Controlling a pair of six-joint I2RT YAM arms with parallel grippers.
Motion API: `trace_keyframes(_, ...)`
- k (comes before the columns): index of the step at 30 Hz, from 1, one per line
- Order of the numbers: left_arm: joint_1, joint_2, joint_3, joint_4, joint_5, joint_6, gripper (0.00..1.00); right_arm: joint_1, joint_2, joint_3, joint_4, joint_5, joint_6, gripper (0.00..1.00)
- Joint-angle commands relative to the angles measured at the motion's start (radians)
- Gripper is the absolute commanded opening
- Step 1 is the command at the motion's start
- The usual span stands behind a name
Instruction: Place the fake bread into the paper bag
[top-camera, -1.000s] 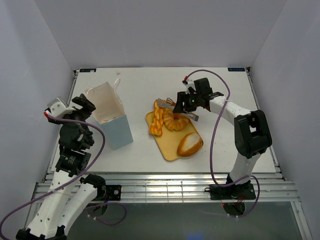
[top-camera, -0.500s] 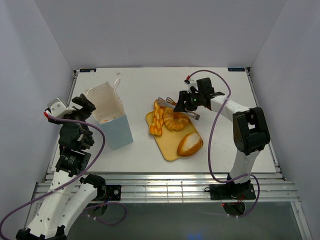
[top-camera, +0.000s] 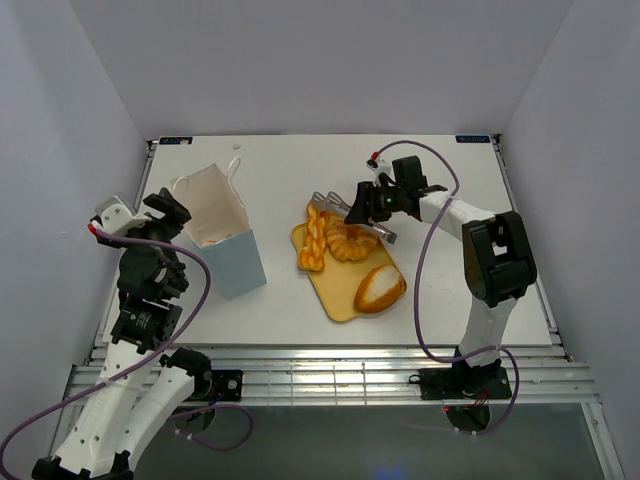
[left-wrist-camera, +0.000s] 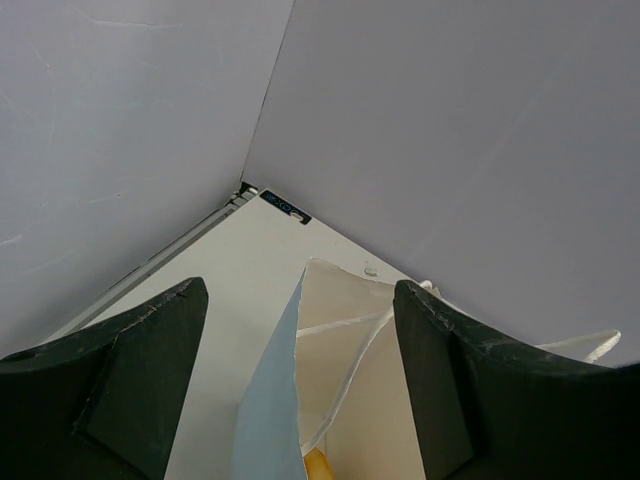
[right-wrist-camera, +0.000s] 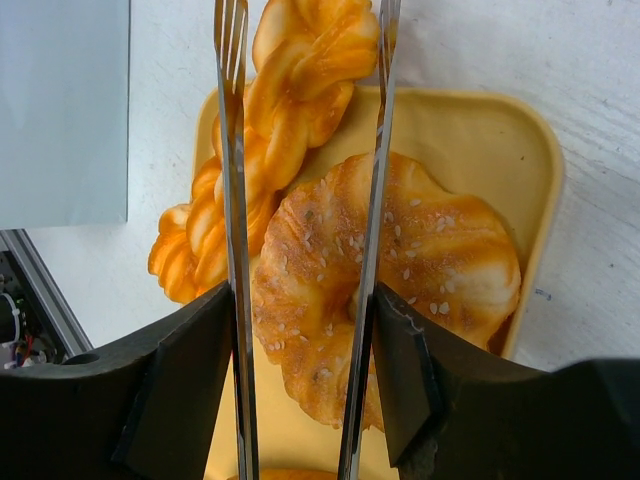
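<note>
The fake bread lies on a yellow tray (top-camera: 338, 300): a braided twist (top-camera: 316, 240), a seeded ring doughnut (top-camera: 351, 242) and an oval roll (top-camera: 380, 287). My right gripper (top-camera: 372, 206) is shut on metal tongs (top-camera: 335, 203). In the right wrist view the tongs (right-wrist-camera: 231, 200) stand apart over the upper end of the braided twist (right-wrist-camera: 285, 120) and the left side of the ring doughnut (right-wrist-camera: 420, 260). The paper bag (top-camera: 216, 235) stands open at the left, an orange piece (left-wrist-camera: 318, 466) showing inside. My left gripper (top-camera: 168, 214) is open, its fingers (left-wrist-camera: 140, 370) beside the bag.
White enclosure walls close in the table (top-camera: 300, 165) on three sides. The tray sits a short way right of the bag. A purple cable (top-camera: 425, 250) loops beside the right arm. The bag's cord handles (top-camera: 236, 165) stick up at its far edge.
My right gripper has barely moved, and the tongs are in about the same place over the tray. The left arm and bag have not moved.
</note>
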Motion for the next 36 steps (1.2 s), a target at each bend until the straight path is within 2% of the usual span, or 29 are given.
trace_keyframes(1,-0.004,-0.006,0.021,-0.003,0.015,0.009,0.85,0.0,0.014,0.042,0.033,-0.022,0.001,0.6)
trace_keyframes(7,-0.004,-0.009,0.021,-0.003,0.018,0.006,0.85,0.002,0.028,0.051,-0.009,0.017,-0.011,0.61)
trace_keyframes(18,-0.004,-0.018,0.02,-0.003,0.009,0.003,0.85,0.0,0.039,0.079,-0.02,-0.052,-0.014,0.57)
trace_keyframes(25,-0.005,-0.018,0.02,-0.003,0.011,0.004,0.85,0.002,0.034,0.091,-0.035,-0.074,-0.013,0.44)
trace_keyframes(30,-0.004,-0.017,0.018,-0.003,0.008,0.007,0.85,0.002,0.028,0.114,-0.064,-0.074,-0.01,0.39)
trace_keyframes(33,-0.004,-0.018,0.017,-0.001,-0.003,0.01,0.85,0.002,0.008,0.119,-0.079,-0.074,-0.007,0.31)
trace_keyframes(36,-0.004,-0.02,0.01,-0.003,-0.011,0.013,0.86,0.002,-0.027,0.13,-0.104,-0.069,-0.007,0.28)
